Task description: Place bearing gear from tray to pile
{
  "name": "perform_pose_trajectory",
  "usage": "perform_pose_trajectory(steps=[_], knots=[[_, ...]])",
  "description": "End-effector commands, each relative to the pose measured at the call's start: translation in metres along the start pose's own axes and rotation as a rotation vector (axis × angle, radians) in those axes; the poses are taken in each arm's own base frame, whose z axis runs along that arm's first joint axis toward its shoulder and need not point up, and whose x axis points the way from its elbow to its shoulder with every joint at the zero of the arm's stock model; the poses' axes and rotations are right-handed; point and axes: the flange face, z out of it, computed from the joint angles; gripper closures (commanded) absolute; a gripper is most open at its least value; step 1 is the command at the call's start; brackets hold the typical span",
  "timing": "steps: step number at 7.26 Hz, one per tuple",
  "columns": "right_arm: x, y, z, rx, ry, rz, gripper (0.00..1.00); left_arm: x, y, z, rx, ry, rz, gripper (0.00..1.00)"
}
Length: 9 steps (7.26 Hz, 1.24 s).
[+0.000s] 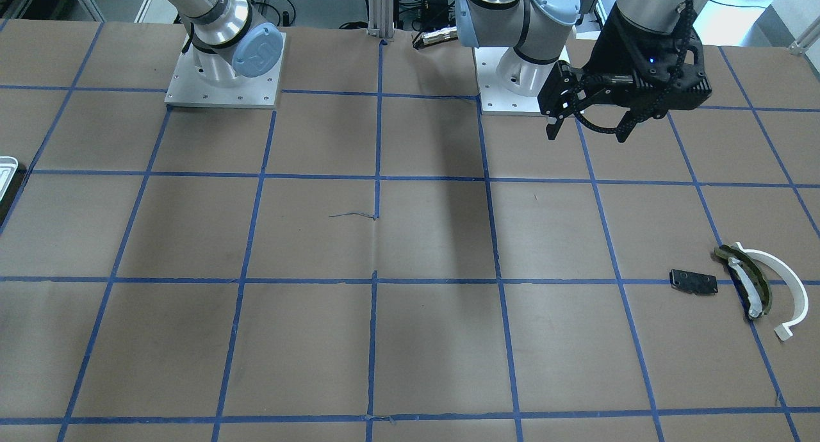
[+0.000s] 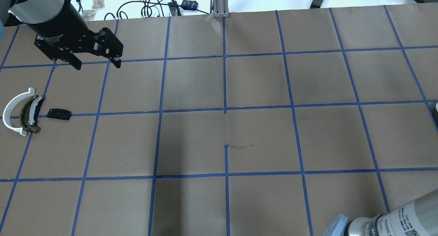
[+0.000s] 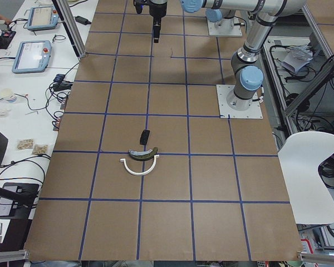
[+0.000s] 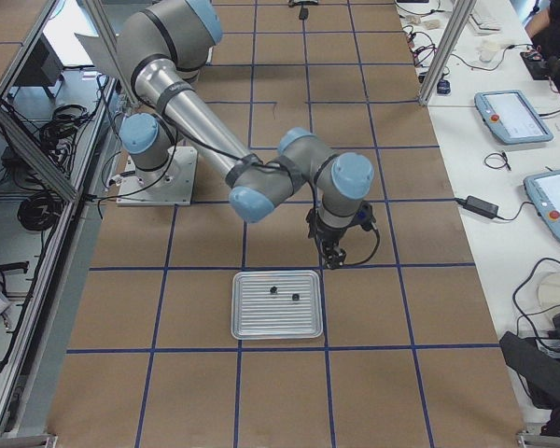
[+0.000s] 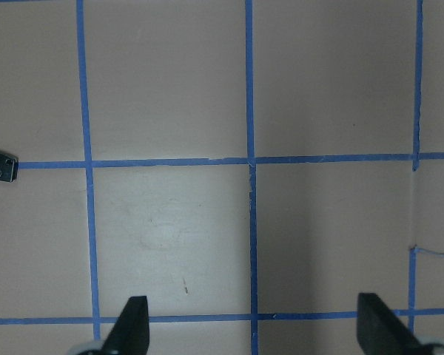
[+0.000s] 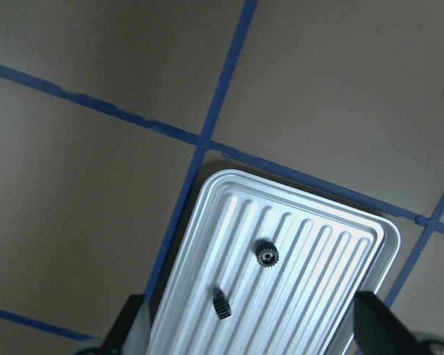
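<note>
The silver ridged tray [image 6: 318,244] lies under my right gripper [image 6: 251,333], which is open and empty above it. Two small black gears lie in the tray: one flat [image 6: 266,254] and one on its side [image 6: 221,304]. The exterior right view shows the tray [image 4: 261,322] with my right gripper [image 4: 331,257] over its corner. The pile lies at the table's other end: a white arc [image 1: 791,282], an olive-and-white curved piece [image 1: 751,282] and a black plate [image 1: 693,281]. My left gripper [image 1: 586,131] is open and empty, hanging apart from the pile [image 2: 29,114].
Brown paper with a blue tape grid covers the table [image 2: 226,126]. The arm bases [image 1: 224,64] stand at the robot's side. The tray's edge [image 1: 6,170] shows at the front view's left border. The black plate's end [image 5: 0,164] shows in the left wrist view.
</note>
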Motion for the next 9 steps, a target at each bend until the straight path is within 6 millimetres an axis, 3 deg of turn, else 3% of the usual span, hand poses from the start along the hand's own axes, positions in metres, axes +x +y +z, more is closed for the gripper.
perform_pose_trajectory(steps=[1,2,3,5,9], knots=[[0.043,0.023,0.087,0.055,-0.045,0.009,0.04,0.0,0.001,0.0,0.0,0.001,0.0,0.0],[0.047,0.022,0.106,0.052,-0.041,0.049,0.04,0.001,0.0,0.001,-0.002,0.0,0.001,0.0],[0.036,0.024,0.127,0.029,-0.074,0.145,0.05,0.001,0.001,0.0,-0.002,0.001,0.001,0.0],[0.025,0.028,0.149,0.046,-0.018,0.183,0.05,0.001,0.005,0.004,-0.008,0.0,0.001,0.0],[0.028,0.044,0.148,0.009,-0.031,0.149,0.09,0.001,0.012,0.005,-0.008,0.0,0.001,0.0]])
